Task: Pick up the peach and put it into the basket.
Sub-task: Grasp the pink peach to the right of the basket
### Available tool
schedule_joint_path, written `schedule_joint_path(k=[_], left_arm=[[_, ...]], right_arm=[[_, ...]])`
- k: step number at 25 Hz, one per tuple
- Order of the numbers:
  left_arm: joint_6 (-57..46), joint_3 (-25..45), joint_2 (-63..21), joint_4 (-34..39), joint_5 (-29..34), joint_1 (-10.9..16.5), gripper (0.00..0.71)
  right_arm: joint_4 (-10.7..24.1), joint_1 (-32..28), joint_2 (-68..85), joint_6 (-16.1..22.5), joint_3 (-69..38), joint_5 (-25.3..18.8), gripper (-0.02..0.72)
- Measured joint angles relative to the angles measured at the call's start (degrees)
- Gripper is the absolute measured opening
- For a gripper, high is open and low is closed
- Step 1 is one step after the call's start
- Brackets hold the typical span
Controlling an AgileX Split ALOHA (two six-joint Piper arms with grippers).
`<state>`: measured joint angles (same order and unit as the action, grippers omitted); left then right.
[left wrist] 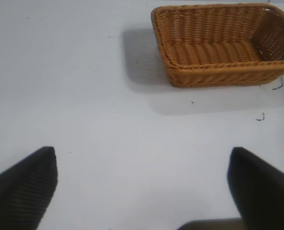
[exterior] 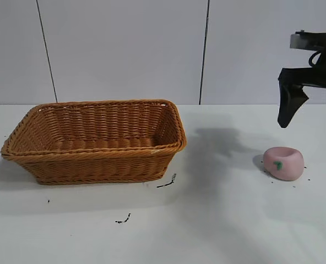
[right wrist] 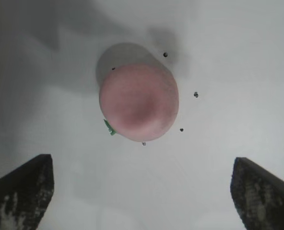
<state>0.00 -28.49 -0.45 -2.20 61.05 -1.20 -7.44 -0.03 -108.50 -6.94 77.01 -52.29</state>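
Observation:
The peach is a small pale pink rounded toy fruit with a green leaf mark, lying on the white table at the right. The basket is a large orange-brown wicker one standing at the left. My right gripper hangs open and empty in the air above and behind the peach. In the right wrist view the peach lies ahead of the wide-apart fingers. My left gripper is open and empty over bare table, out of the exterior view; its wrist view shows the basket farther off.
Small dark specks and scraps lie on the table in front of the basket and around the peach. A white panelled wall stands behind the table.

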Motion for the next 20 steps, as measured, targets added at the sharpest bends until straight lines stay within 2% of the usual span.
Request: schedule_joint_path(k=[4,11,16,20], left_arm=[[0.0,0.0,0.0,0.0,0.0,0.0,0.693],[0.0,0.0,0.0,0.0,0.0,0.0,0.693],[0.0,0.0,0.0,0.0,0.0,0.0,0.693],[0.0,0.0,0.0,0.0,0.0,0.0,0.693]], right_arm=[[0.7,2.1,-0.5,0.8,0.0,3.5,0.695],[2.4,2.2,-5.2,1.0,0.1,6.3,0.695],[2.6,2.3,-9.9,1.3,0.1,10.6,0.695],[2.6,2.3,-12.2,1.5,0.1,11.3,0.695]])
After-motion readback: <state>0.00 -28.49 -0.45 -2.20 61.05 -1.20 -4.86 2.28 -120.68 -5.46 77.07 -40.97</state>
